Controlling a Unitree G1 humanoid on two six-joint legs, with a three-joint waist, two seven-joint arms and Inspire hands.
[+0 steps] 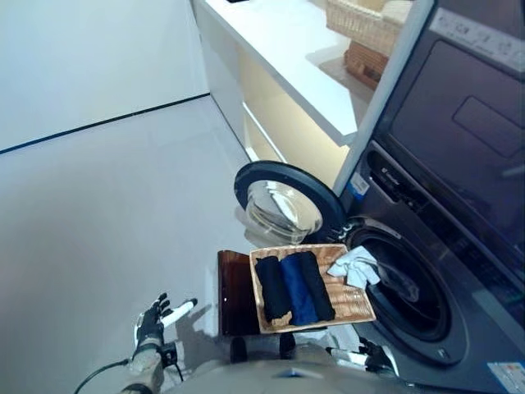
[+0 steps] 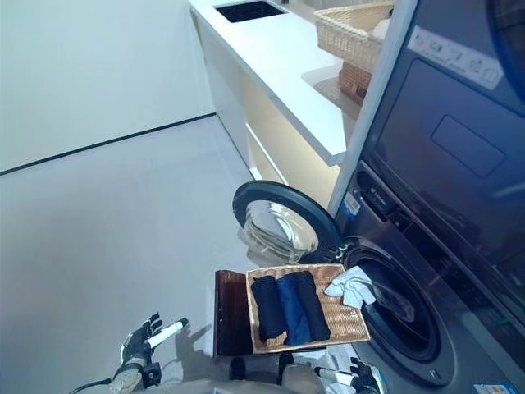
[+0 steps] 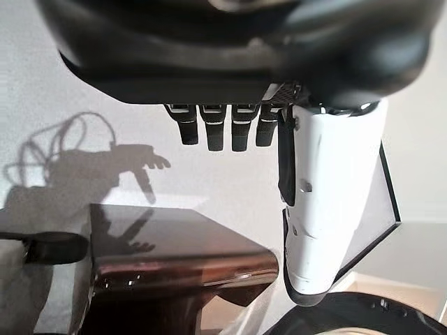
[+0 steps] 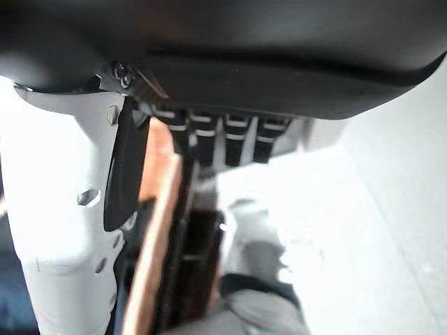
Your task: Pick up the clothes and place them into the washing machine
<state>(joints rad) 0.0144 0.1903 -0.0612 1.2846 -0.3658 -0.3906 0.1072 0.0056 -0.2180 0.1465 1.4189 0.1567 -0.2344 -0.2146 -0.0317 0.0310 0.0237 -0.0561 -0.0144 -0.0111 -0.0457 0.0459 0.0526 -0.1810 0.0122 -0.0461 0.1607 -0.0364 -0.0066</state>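
Left robot hand (image 1: pixel 152 322) hangs at the lower left of the frame over bare floor (image 1: pixel 107 213), its fingers spread apart and straight with the white thumb pointing right, holding nothing. Right robot hand (image 1: pixel 371 356) shows at the bottom edge, right of centre, just below the basket; its fingers are straight and apart, empty.

Wide free floor fills the left half of the frame. A dark wooden stool (image 1: pixel 234 291) sits at lower centre and carries a wicker basket (image 1: pixel 353 302), whose right edge reaches the washing machine (image 1: pixel 459 246) drum opening (image 1: pixel 410 287). The round door (image 1: pixel 283 201) stands swung open just above the basket.

Inside the basket lie three rolled clothes side by side: black (image 1: pixel 271 287), blue (image 1: pixel 297 287), black (image 1: pixel 318 286). A white cloth (image 1: pixel 354 267) drapes over the basket's upper right corner. A white bench (image 1: pixel 279 49) at the top holds another wicker basket (image 1: pixel 361 25).
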